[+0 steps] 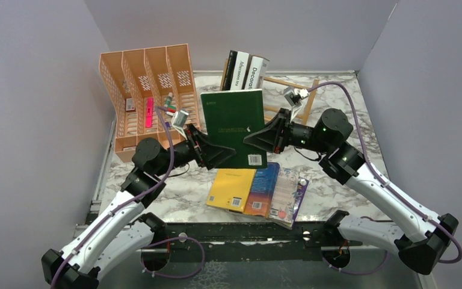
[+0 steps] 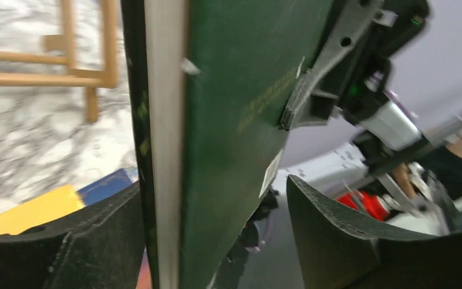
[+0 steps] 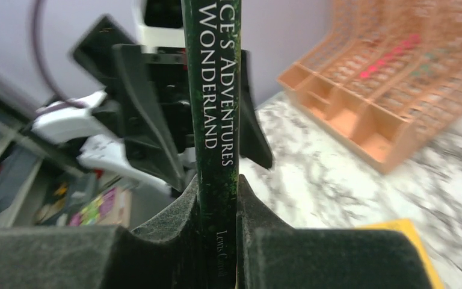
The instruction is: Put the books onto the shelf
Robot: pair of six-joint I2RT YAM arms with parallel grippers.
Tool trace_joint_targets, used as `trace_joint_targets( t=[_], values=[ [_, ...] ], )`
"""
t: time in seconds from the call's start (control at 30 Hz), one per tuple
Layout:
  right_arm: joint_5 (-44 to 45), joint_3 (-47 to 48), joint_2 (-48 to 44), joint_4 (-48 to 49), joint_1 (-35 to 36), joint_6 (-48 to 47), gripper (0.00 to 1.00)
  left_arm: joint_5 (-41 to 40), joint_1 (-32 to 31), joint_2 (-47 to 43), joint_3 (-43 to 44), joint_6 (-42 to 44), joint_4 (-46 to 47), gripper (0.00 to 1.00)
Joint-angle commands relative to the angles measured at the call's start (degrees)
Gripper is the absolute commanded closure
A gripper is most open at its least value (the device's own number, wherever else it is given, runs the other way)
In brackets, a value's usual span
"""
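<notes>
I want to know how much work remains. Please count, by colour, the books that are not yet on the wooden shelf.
Dark green book, held in the air: 1
Yellow book, lying flat: 1
Blue-orange book, lying flat: 1
Pale floral book, lying flat: 1
Purple book, lying flat: 1
Total: 5

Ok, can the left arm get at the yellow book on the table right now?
Probably yes. The left pincer stands open around the green book, which the right pincer grips, so it carries nothing. The yellow book lies flat nearby, toward the arm's base, its cover bare.
</notes>
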Motion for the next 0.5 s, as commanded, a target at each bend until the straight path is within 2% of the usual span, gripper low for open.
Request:
trace_joint_targets(
  t=[0.0, 0.07, 0.17, 0.33, 0.47],
  values=[
    [18.61, 4.58, -4.14, -6.55, -0.25, -6.61, 0.99, -21.25, 0.18, -2.71, 7.92, 15.41, -27.83, 0.14],
    [27.21, 6.98, -4.63, -11.23, -0.33, -7.95, 0.99, -29.28, 0.19, -3.53, 9.87, 17.77, -35.17, 0.09],
    [40.42, 10.75, -3.13, -17.29, -0.35, -9.97, 0.99, -37.61, 0.14, -4.01, 11.75, 20.59, -42.46, 0.07],
    [58.31, 16.11, 3.46, -24.74, -0.27, -11.1, 0.99, -40.14, 0.17, -4.23, 11.54, 23.41, -44.43, 0.07],
    [67.9, 20.47, 9.88, -28.9, -0.3, -10.48, 0.99, -42.06, 0.19, -4.35, 10.59, 24.42, -44.43, 0.07]
  ],
)
